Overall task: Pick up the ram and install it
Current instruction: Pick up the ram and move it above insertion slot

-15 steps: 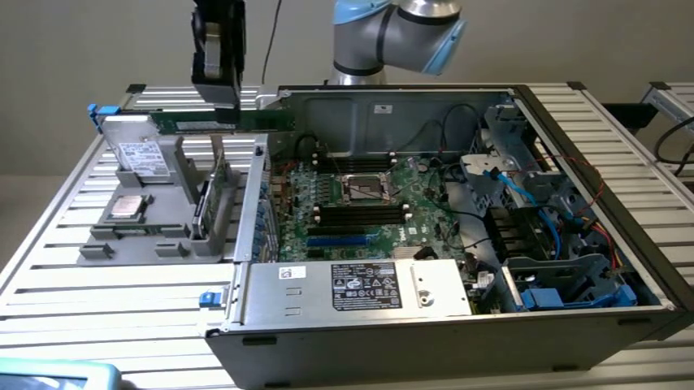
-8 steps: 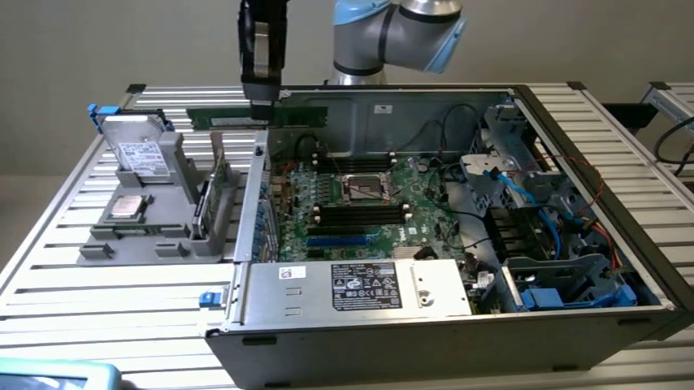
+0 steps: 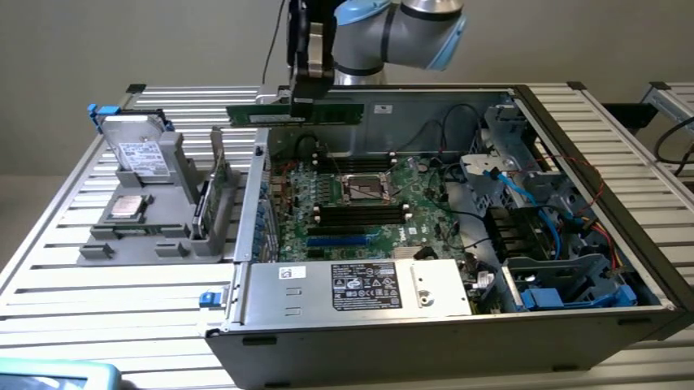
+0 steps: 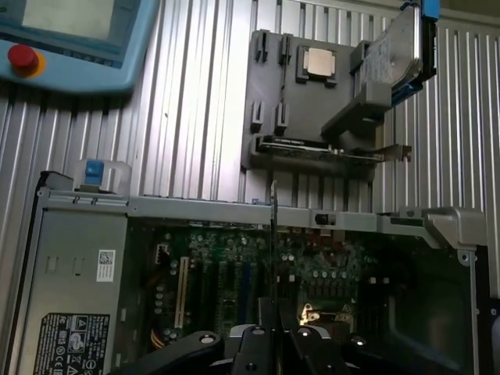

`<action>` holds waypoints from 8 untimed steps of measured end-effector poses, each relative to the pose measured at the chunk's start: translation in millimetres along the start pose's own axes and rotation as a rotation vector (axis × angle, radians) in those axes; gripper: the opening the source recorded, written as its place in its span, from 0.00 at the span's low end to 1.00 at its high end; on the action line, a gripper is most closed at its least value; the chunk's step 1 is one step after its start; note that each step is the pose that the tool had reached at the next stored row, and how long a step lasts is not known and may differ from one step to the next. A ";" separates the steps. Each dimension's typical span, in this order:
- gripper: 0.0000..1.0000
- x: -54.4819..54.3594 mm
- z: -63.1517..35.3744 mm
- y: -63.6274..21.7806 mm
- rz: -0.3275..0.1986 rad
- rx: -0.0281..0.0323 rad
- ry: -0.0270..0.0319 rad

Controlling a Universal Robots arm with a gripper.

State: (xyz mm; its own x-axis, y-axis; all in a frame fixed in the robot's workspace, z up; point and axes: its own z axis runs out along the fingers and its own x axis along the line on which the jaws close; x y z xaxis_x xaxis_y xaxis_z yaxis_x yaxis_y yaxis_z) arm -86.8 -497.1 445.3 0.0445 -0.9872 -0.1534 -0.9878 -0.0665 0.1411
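Between the fingers [image 3: 305,91] sits the ram [image 3: 338,112], pinched in a narrow grip. Below them lies the motherboard [image 3: 358,203].

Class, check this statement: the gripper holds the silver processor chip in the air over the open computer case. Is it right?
No. The gripper is shut on the ram stick, not the processor chip, which lies on the grey holder beside the computer case. The rest stands: the stick is in the air over the open case, as the exterior view shows.
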 end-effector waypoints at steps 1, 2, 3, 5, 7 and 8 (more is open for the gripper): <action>0.14 0.3 0.0 -4.6 0.000 0.0000 0.0000; 0.14 0.7 0.5 -9.1 0.000 -0.0001 0.0000; 0.14 1.1 1.2 -13.8 0.000 0.0000 -0.0001; 0.14 2.1 3.3 -23.3 0.000 0.0000 -0.0001; 0.14 3.0 5.5 -32.8 0.000 0.0000 -0.0001; 0.14 3.5 6.6 -37.6 0.000 0.0000 -0.0001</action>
State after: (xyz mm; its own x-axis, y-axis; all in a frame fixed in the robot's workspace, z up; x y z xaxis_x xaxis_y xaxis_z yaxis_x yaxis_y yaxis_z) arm -50.6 -497.1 433.0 0.0448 -0.9871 -0.1536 -0.9877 -0.0667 0.1411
